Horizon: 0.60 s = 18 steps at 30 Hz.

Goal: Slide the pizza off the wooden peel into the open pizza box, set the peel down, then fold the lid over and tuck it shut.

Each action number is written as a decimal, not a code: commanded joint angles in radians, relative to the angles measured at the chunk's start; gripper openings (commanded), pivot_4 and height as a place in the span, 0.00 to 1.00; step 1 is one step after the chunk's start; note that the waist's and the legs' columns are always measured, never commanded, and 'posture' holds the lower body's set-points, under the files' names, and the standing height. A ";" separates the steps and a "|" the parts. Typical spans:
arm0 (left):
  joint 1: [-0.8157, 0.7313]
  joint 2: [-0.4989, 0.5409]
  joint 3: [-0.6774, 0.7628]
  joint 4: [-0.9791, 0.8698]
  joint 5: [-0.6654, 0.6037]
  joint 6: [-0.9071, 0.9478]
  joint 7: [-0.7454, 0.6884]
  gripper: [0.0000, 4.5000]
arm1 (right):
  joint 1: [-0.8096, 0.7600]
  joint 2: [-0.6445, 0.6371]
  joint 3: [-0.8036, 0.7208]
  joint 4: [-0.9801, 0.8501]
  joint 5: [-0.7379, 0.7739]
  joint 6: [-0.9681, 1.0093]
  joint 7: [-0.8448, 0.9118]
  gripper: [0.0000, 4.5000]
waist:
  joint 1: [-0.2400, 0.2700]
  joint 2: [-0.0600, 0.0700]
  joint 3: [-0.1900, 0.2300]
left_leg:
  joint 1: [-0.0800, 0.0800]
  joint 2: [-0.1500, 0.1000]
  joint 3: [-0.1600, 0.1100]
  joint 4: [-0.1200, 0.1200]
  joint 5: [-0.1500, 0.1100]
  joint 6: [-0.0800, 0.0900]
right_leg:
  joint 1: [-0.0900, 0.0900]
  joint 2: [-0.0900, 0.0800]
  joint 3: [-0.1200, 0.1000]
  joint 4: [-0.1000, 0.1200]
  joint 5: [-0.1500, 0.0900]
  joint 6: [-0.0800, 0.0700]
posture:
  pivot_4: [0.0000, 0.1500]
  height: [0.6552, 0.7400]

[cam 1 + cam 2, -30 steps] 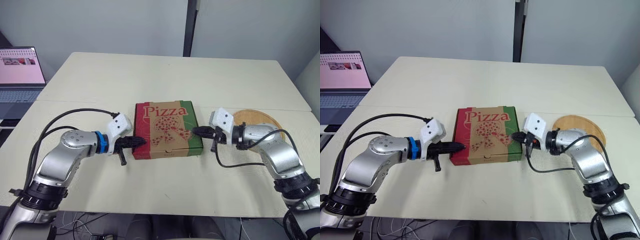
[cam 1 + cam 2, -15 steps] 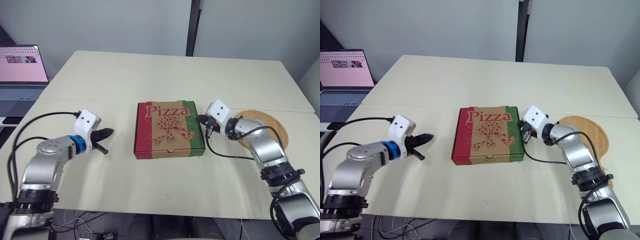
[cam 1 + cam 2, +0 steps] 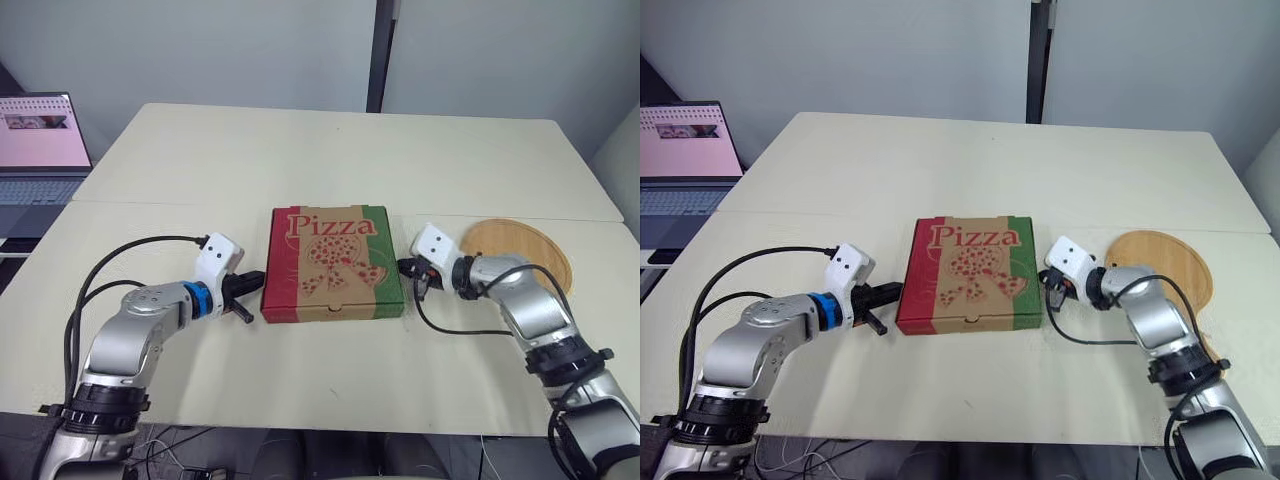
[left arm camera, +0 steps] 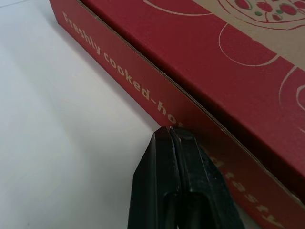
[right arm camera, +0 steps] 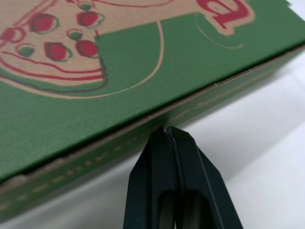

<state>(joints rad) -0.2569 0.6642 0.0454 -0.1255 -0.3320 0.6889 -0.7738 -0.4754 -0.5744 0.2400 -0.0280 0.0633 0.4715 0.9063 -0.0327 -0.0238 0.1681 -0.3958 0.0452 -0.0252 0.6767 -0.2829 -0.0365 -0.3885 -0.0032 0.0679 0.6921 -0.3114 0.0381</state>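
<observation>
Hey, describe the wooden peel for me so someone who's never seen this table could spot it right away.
On the big cream table, find the closed red and green pizza box near the middle. To the robot's right of it, apart from it, the wooden peel lies flat. It is the only round, plain light-wood board there.

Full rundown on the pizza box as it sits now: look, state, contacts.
The pizza box is flat brown cardboard, square, lid closed, lying on the cream table. Its lid carries a red band on the robot's left, a green one on the right, "Pizza" in red and a pizza drawing. The print on the red side wall begins "Freshly cooked". The shut left gripper points at the red wall, the shut right gripper at the green wall. Both tips look to touch the box.
</observation>
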 commanded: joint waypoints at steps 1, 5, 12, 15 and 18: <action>0.019 -0.002 -0.034 -0.109 -0.033 0.001 -0.037 0.00 | 0.006 0.002 0.003 -0.129 0.056 0.034 0.043 0.01 | 0.000 0.000 0.000 | 0.000 0.000 0.000 0.000 0.000 0.000 | 0.000 0.000 0.000 0.000 0.000 0.000 | 1.00 0.96; 0.061 -0.004 -0.041 -0.189 -0.061 0.040 -0.040 0.00 | 0.046 -0.027 -0.004 -0.204 0.068 0.076 0.055 0.01 | 0.001 0.000 0.000 | 0.000 0.000 0.000 0.000 0.000 0.000 | 0.000 0.000 0.000 -0.001 0.000 0.000 | 1.00 0.96; 0.103 -0.023 -0.049 -0.233 -0.045 0.058 -0.019 0.00 | 0.079 -0.067 -0.009 -0.229 0.060 0.090 0.055 0.01 | 0.002 0.000 0.000 | 0.000 0.000 0.000 0.000 0.000 0.000 | 0.001 0.000 0.001 -0.003 0.000 0.000 | 1.00 0.96; 0.111 -0.016 -0.040 -0.212 -0.015 0.037 -0.003 0.00 | 0.074 -0.063 -0.005 -0.224 0.054 0.085 0.049 0.01 | 0.002 0.000 0.000 | 0.000 0.000 0.001 0.000 0.000 0.000 | 0.001 0.000 0.001 -0.004 0.000 0.000 | 1.00 0.96; 0.122 -0.002 -0.024 -0.203 -0.001 0.015 -0.004 0.00 | 0.068 -0.065 -0.012 -0.217 0.051 0.087 0.045 0.01 | 0.002 0.000 0.000 | 0.000 0.000 0.000 0.000 0.000 0.000 | 0.001 0.000 0.001 -0.004 0.000 0.000 | 1.00 0.96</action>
<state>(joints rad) -0.1376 0.6651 0.0379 -0.3073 -0.3257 0.7327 -0.7693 -0.3900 -0.6567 0.2192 -0.1865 0.0812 0.5800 0.9358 -0.0311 -0.0238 0.1681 -0.3958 0.0453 -0.0247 0.6766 -0.2829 -0.0365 -0.3874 -0.0030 0.0687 0.6883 -0.3115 0.0381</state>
